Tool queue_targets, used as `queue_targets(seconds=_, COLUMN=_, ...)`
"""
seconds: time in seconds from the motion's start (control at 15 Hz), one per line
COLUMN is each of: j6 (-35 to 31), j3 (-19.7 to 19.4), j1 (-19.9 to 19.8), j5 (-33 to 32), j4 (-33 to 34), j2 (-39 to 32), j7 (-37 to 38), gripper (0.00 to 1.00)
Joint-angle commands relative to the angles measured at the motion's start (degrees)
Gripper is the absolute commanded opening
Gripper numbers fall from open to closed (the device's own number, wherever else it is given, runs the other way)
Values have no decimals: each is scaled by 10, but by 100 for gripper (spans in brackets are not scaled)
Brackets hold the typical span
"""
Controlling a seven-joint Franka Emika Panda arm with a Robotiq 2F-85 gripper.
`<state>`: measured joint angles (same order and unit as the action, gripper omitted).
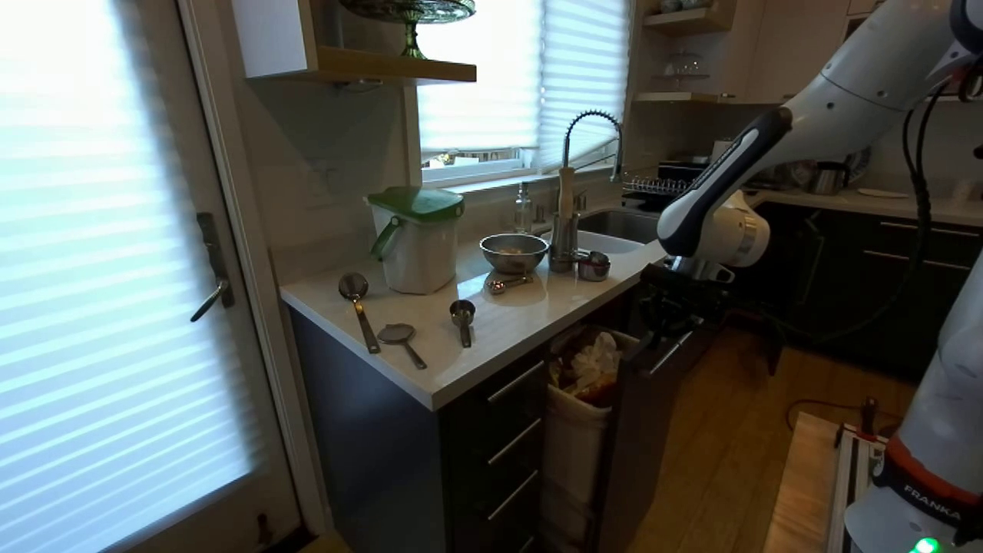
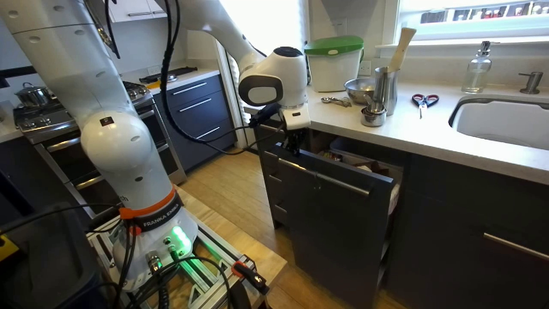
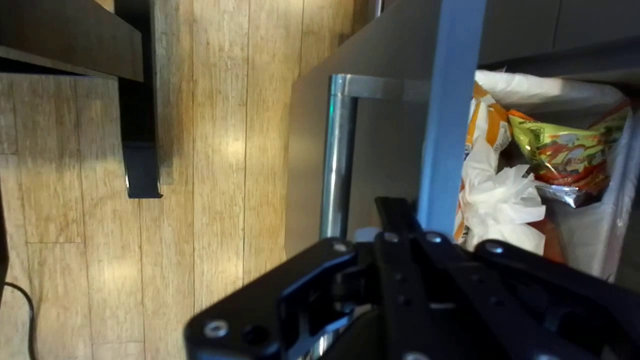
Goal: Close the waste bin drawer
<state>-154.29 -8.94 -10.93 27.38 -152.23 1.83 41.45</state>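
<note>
Wrist view: can see into waste bin drawer [image 3: 452, 115] (not closed yet, needs pushing home), with gripper [image 3: 407, 215] at front panel [image 3: 390, 160], pinched together, apparently empty.

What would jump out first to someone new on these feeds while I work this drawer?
Probably the white arm, large in both exterior views, its black gripper down at the top edge of the pulled-out waste bin drawer. Next, a bright yellow-green wrapper inside that drawer, at right in the wrist view. Then the white bucket with a green lid, on the counter in both exterior views.
</note>
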Motion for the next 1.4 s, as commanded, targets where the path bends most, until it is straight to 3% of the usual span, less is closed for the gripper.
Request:
queue_targets(seconds=0.0, j6=-69, j3=9, j1=18, j5=58, j4=33, j2=-51, j7=36, gripper=0)
queue_targets(seconds=0.33, j6=-146, j3=36, j1=26, j5=145, j4=67, j2=-94, j7=68, gripper=0)
queue_targets(seconds=0.87, j6=-249, j3=103, j1=20, j5=291, j4=144, j2=-149, j7=47, gripper=0)
queue_targets(seconds=1.13, j6=-237, j3=129, j1=5, j5=308, j4=168, j2=-156, j7=24, gripper=0)
queue_targets(seconds=1.33, j6=-217, j3=134, j1=-24, j5=322, j4=144, j2=-122, j7=-23, gripper=0)
